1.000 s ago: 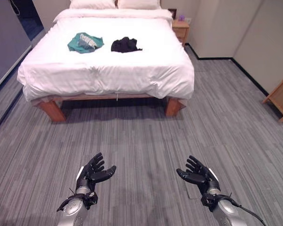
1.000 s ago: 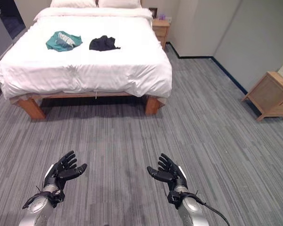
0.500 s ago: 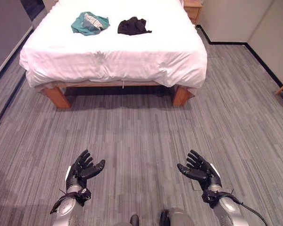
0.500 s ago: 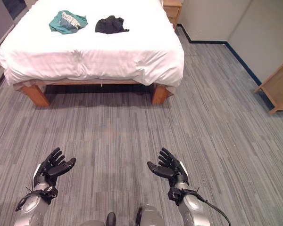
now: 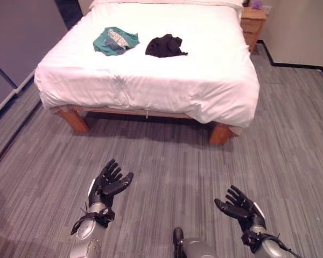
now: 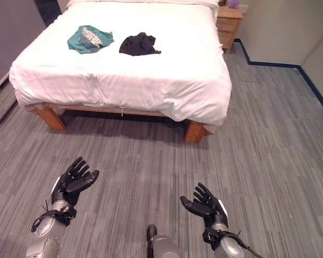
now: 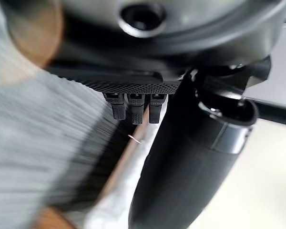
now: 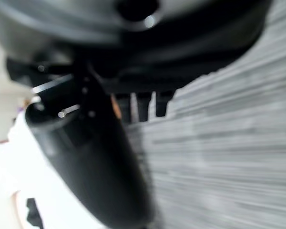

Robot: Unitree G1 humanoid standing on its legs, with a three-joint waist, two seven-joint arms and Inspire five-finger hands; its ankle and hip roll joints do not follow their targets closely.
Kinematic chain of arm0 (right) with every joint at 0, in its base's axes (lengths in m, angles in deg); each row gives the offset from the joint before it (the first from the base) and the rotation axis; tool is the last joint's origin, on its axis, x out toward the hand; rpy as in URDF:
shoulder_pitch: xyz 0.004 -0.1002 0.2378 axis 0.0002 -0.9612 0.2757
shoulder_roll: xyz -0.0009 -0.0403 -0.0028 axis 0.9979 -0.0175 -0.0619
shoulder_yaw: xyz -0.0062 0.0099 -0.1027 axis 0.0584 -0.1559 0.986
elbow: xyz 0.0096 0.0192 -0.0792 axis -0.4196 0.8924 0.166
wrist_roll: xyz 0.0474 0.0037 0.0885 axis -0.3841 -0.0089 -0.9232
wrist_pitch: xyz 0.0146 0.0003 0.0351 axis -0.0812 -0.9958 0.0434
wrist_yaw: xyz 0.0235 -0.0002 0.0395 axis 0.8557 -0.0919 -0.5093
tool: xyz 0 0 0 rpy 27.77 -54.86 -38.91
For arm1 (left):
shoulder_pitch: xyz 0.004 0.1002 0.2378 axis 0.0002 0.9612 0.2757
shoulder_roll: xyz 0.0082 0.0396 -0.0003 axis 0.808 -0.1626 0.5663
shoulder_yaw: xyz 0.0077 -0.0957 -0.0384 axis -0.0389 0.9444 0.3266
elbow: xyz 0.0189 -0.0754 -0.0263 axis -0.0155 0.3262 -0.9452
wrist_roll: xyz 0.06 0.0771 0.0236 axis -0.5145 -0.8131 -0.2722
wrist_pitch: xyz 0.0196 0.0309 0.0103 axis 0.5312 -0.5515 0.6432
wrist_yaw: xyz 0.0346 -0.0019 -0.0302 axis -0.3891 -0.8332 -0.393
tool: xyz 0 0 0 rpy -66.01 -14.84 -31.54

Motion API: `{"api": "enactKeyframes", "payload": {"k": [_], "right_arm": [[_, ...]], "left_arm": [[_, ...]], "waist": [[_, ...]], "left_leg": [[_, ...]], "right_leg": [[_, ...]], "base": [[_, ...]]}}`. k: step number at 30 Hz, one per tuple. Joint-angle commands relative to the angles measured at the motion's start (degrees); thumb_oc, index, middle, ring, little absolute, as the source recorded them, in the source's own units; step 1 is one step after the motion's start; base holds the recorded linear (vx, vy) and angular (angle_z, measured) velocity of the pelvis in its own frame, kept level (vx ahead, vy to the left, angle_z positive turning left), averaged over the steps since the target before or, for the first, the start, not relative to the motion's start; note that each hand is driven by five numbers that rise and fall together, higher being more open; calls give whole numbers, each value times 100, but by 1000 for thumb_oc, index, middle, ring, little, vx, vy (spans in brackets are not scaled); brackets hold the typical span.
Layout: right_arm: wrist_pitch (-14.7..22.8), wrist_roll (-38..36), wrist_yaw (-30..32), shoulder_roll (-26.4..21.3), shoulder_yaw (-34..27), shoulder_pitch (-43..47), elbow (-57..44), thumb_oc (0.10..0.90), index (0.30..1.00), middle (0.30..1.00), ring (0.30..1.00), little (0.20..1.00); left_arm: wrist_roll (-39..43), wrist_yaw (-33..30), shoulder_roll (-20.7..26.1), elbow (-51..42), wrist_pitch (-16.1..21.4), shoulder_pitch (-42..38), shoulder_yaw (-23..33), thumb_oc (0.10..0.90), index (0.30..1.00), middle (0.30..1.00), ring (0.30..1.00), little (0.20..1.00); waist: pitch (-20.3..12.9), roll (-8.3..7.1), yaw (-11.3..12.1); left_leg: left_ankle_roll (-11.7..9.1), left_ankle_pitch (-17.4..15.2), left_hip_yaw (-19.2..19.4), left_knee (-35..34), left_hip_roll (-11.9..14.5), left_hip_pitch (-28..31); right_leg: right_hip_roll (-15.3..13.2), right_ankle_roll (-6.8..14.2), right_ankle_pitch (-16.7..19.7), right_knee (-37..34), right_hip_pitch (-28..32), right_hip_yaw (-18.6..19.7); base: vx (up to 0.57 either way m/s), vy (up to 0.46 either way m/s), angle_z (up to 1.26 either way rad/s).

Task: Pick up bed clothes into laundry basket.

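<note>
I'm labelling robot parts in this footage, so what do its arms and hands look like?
Both arms are silver-grey metal with rounded casings, ending in black wrist bands. The left hand and right hand are dark, with slender segmented fingers and a separate thumb. Each has a white strip along its outer edge. The palm face looks finely textured in the left wrist view.

Two crumpled garments lie near each other on the white bed [image 5: 167, 75] — a teal one [image 5: 115, 41] to the left, a black one [image 5: 164, 46] beside it.
</note>
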Motion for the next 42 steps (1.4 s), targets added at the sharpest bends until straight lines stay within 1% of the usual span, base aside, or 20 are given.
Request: {"api": "enactKeyframes", "payload": {"k": [1,5,6,11,14,17,19,20,21,22,24,25,26,29,31,33,37,38,39,42], "right_arm": [[587,-301,91,-225,-352,105,-638,800,900,900,900,900],[640,-398,36,-303,-544,83,-827,800,900,900,900,900],[638,-398,36,-305,-545,77,-830,800,900,900,900,900],[614,-141,-38,-327,-591,-67,-945,800,900,900,900,900],[561,17,-36,-270,-546,-134,-942,800,900,900,900,900],[539,29,-24,-248,-574,-131,-835,800,900,900,900,900],[489,42,-56,-197,-540,-113,-847,800,900,900,900,900],[488,42,-56,-196,-540,-113,-847,800,900,900,900,900],[478,74,-45,-137,-543,-104,-831,800,900,900,900,900],[477,76,-44,-133,-544,-105,-833,800,900,900,900,900],[496,-65,-24,61,-507,21,-769,800,900,900,900,900],[496,-64,-23,62,-507,20,-769,800,900,900,900,900],[476,-2,-52,95,-361,34,-828,800,900,900,900,900],[434,87,-102,137,-206,51,-867,800,900,900,900,900],[386,180,-146,146,-182,-14,-893,800,900,900,900,900],[382,209,-146,166,-209,-57,-860,800,900,900,900,900],[380,185,-121,173,-252,-72,-867,800,900,900,900,900],[411,192,-86,139,-274,-33,-863,800,900,900,900,900],[432,132,-96,135,-298,-12,-867,800,900,900,900,900],[522,225,-19,98,-268,68,-869,800,900,900,900,900]], "left_arm": [[651,136,274,-425,583,-412,525,800,900,900,900,900],[574,0,356,-296,659,-319,589,800,900,900,900,900],[574,1,354,-295,661,-315,587,800,900,900,900,900],[580,-46,313,-275,745,-210,772,800,900,900,900,900],[573,-55,274,-219,759,-272,775,800,900,900,900,900],[519,-38,248,-239,760,-307,743,800,900,900,900,900],[508,-20,282,-254,750,-306,718,800,900,900,900,900],[508,-20,282,-254,750,-306,718,800,900,900,900,900],[434,-18,338,-268,763,-340,648,800,900,900,900,900],[433,-19,341,-267,764,-342,646,800,900,900,900,900],[420,-53,501,-340,786,-414,696,800,900,900,900,900],[420,-53,501,-340,786,-414,696,800,900,900,900,900],[378,-104,655,-405,811,-460,713,800,900,900,900,900],[261,-94,841,-422,780,-508,699,800,900,900,900,900],[166,-78,908,-449,725,-517,686,800,900,900,900,900],[32,-87,914,-473,710,-555,635,800,900,900,900,900],[-25,-83,862,-456,714,-575,587,800,900,900,900,900],[1,-84,796,-418,714,-589,556,800,900,900,900,900],[-6,-71,774,-393,726,-581,547,800,900,900,900,900],[-79,-81,702,-391,730,-467,536,800,900,900,900,900]], "waist": [[71,-379,77],[69,-397,236],[73,-409,244],[-42,-289,430],[-129,-250,480],[-211,-251,531],[-292,-286,562],[-291,-287,564],[-352,-330,546],[-354,-342,562],[-364,-418,630],[-365,-419,635],[-281,-377,586],[-79,-242,476],[50,-122,374],[102,-32,254],[74,-2,129],[77,26,51],[61,-8,43],[-22,-93,116]], "left_leg": [[314,531,969,-1153,193,297],[178,498,1354,-2873,501,-42],[178,506,1371,-2913,487,0],[-49,912,1350,-5171,486,59],[-175,1093,1222,-5667,526,253],[-274,1085,1038,-5427,600,169],[-220,718,976,-5184,556,213],[-219,717,979,-5183,555,214],[-50,384,1065,-5052,438,226],[-42,368,1085,-5037,428,225],[253,19,1209,-4901,90,325],[254,18,1215,-4901,89,326],[420,-64,1274,-4977,-90,475],[652,-161,1329,-5221,-306,808],[749,-155,1309,-5314,-333,959],[803,-201,1232,-5325,-338,1054],[826,-224,1212,-5477,-446,1274],[809,-216,1166,-5574,-494,1395],[788,-240,1173,-5613,-536,1457],[755,-314,1178,-5655,-671,1507]], "right_leg": [[-301,853,861,-1049,486,649],[-356,969,644,-1201,881,652],[-370,971,633,-1202,898,660],[-412,1158,254,-1206,1469,792],[-426,1220,133,-1216,1678,906],[-697,1373,73,-1327,2022,1035],[-918,1497,87,-1373,2085,1133],[-920,1497,87,-1374,2086,1135],[-1231,1710,342,-1296,1987,1189],[-1247,1719,340,-1298,1983,1204],[-1579,1944,1075,-863,1602,1429],[-1581,1945,1074,-861,1598,1435],[-1641,1919,1671,-266,1169,1631],[-1649,1734,2302,672,545,1728],[-1552,1682,2417,1267,280,1655],[-1346,1679,2178,1656,110,1624],[-1083,1686,1777,1512,-65,1442],[-709,1643,1179,1178,-165,1381],[-593,1608,945,677,-86,1270],[-506,1522,697,-556,347,1032]], "base": [[317,-168,-3],[318,-22,-4],[246,34,-24],[411,113,0],[357,127,-24],[340,217,-46],[285,247,-66],[244,339,-59],[155,254,-49],[257,441,-40],[164,320,-62],[140,387,-75],[92,369,-63],[90,413,-22],[75,306,4],[111,195,21],[134,110,29],[156,46,4],[205,45,12],[109,-9,10]]}}
